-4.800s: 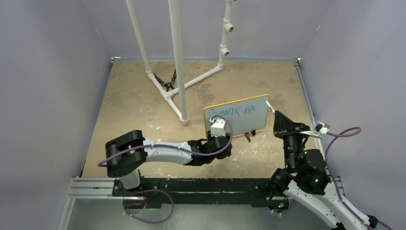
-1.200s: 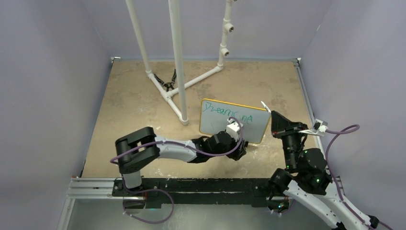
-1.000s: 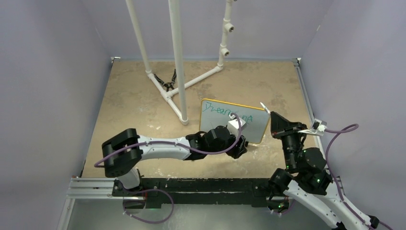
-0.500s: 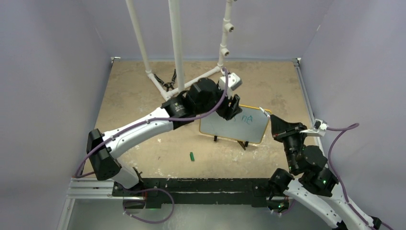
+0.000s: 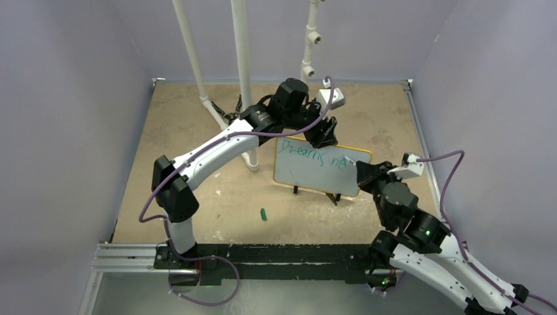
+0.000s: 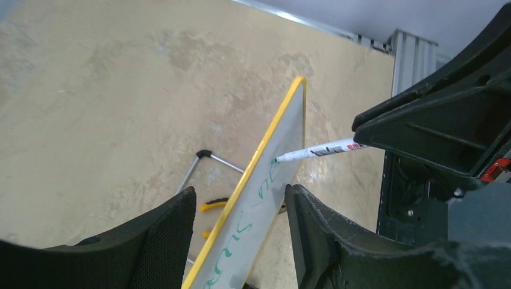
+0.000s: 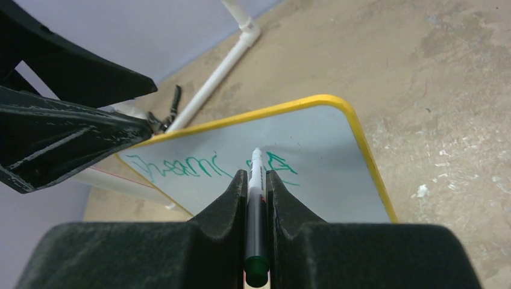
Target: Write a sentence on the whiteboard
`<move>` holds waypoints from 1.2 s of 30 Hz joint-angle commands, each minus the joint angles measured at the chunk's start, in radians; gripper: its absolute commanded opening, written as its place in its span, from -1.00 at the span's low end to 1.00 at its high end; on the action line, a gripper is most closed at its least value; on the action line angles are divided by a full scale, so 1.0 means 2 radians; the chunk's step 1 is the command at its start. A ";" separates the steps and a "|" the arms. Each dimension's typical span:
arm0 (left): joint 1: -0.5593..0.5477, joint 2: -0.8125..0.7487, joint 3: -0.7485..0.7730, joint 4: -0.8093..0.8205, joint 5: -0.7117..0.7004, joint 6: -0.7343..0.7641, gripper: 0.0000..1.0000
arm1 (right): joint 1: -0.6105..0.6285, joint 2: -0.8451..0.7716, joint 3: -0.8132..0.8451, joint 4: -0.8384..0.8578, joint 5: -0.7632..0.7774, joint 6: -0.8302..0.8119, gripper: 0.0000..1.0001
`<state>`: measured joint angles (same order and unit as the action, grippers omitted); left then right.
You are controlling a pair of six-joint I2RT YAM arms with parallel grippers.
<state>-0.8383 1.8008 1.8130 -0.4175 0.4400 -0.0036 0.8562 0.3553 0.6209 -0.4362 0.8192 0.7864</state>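
Observation:
The whiteboard (image 5: 314,176) stands on small feet mid-table, with a yellow rim and the green sentence (image 5: 310,155) reading roughly "Dreams ne". My left gripper (image 5: 324,136) hangs over the board's top edge, open. In the left wrist view it (image 6: 240,198) straddles the yellow rim (image 6: 260,156), with a gap on each side. My right gripper (image 5: 363,172) is shut on a white marker (image 7: 254,186) with a green end. The marker's tip (image 6: 276,160) touches the board by the last letters (image 7: 274,164).
A white PVC pipe frame (image 5: 242,72) stands behind and left of the board. A small green cap (image 5: 263,214) lies on the table in front. Dark pliers (image 5: 231,117) lie by the pipe base. Purple walls close in three sides.
My left arm has swung from low in front of the board up and over to its top edge. The green cap now shows on the table. My right gripper brought the marker onto the board.

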 commanded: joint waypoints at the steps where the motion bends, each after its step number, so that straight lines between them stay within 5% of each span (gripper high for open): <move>1: -0.001 0.030 0.043 -0.051 0.051 0.066 0.12 | -0.001 0.023 0.021 -0.012 -0.003 0.011 -1.00; 26: -0.001 0.102 0.063 -0.053 0.083 0.090 0.09 | -0.001 0.129 0.147 -0.148 -0.036 0.069 -1.00; 32: -0.002 0.098 0.047 -0.047 0.084 0.094 -0.30 | 0.000 0.172 0.155 -0.225 -0.043 0.143 -1.00; 36: -0.001 0.097 0.040 -0.046 0.086 0.096 -0.48 | -0.001 0.129 0.131 -0.187 -0.044 0.114 -1.00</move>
<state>-0.8425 2.0064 1.9068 -0.5346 0.5804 0.1680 0.8562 0.6842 0.9115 -0.8108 0.7315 1.0039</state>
